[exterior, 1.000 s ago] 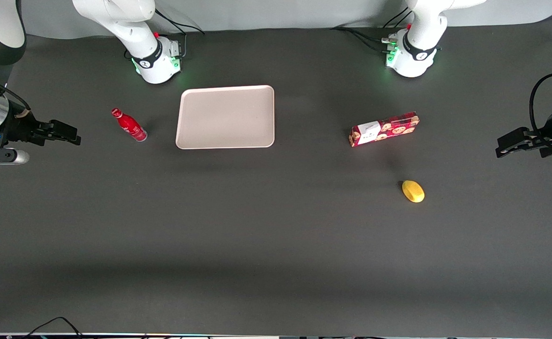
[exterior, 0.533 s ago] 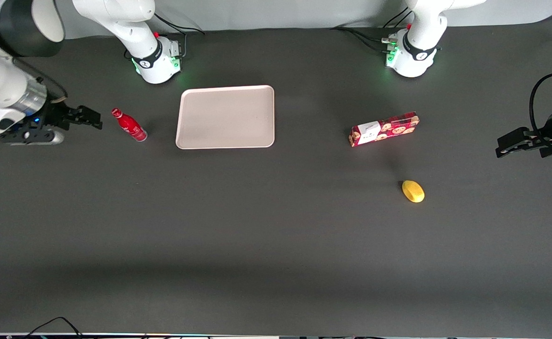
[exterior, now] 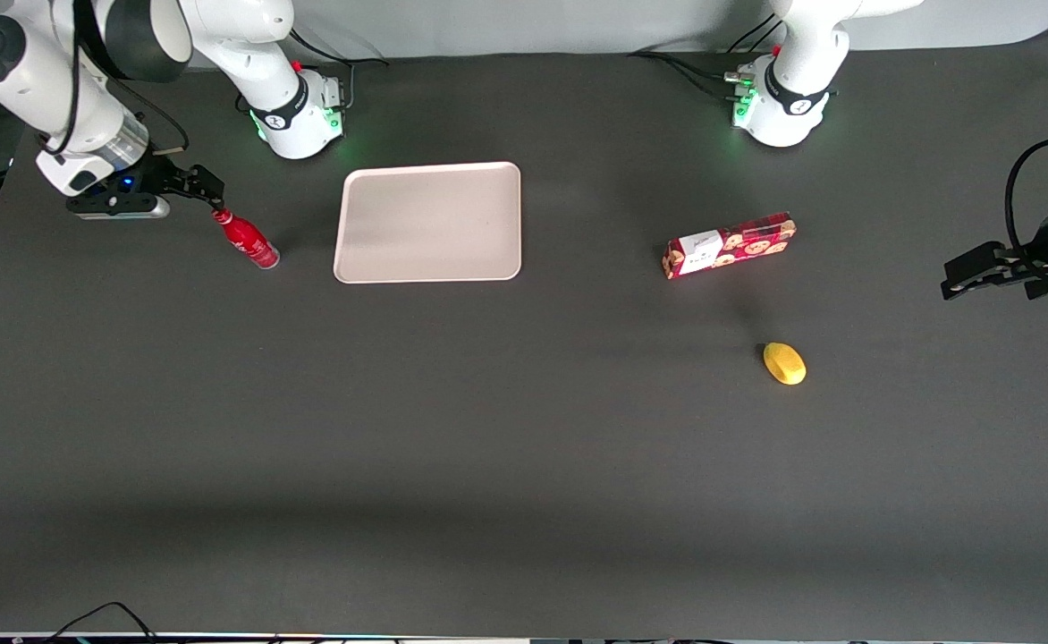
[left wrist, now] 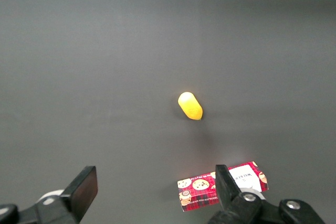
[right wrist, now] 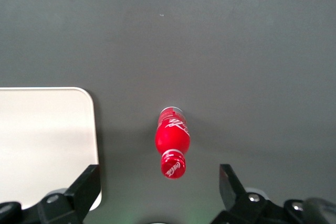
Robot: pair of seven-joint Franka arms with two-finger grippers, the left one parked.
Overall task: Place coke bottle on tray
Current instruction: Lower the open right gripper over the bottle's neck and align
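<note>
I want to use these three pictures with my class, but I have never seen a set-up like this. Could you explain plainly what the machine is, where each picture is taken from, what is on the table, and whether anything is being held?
These are two white robot arms bolted to a dark table. One picture looks down over the whole table; the other two come from small cameras on each arm's wrist, so you see black finger tips at their edges.

On the table stand a small red coke bottle, upright, and beside it a pale, bare tray. Toward the parked arm's end lie a red cookie box and a yellow lemon-like object, nearer to the front camera than the box.

The working arm's gripper hangs above the bottle's cap, fingers open, one to each side of the bottle in its wrist view. Nothing is held yet.
</note>
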